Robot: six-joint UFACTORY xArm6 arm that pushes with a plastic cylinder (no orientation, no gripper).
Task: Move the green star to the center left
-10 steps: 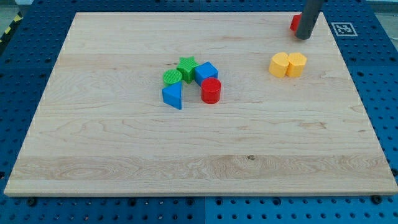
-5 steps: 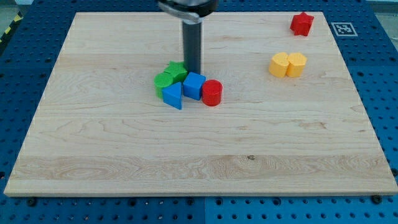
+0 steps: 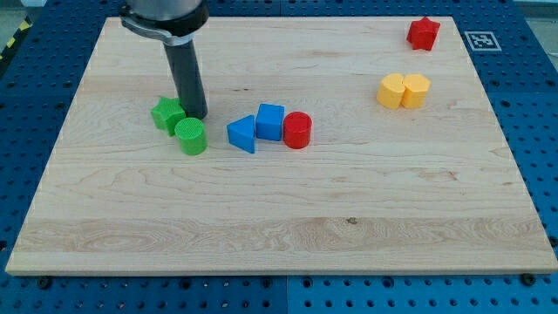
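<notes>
Where the rod comes down from the far left of the camera view, my tip [image 3: 195,115] rests on the wooden bench [image 3: 279,218], just right of the green star [image 3: 166,114] and touching or very nearly touching it. The green star lies left of the bench's middle, well short of the left edge. The green cylinder [image 3: 190,137] stands just near and right of the star, touching or nearly so, and directly near of my tip.

To the right of that pair, apart from it, three blocks sit in a row about mid-bench: a blue triangular block [image 3: 242,133], a blue cube [image 3: 270,121] touching it, and a red cylinder [image 3: 296,130] against the cube.

Two yellow blocks [image 3: 404,90] sit side by side and touching, right of centre toward the far edge; their exact shape cannot be made out. A red star [image 3: 423,32] lies alone at the far right corner.

The arm carries no jaws: it ends in the plain rod, which has hold of nothing
</notes>
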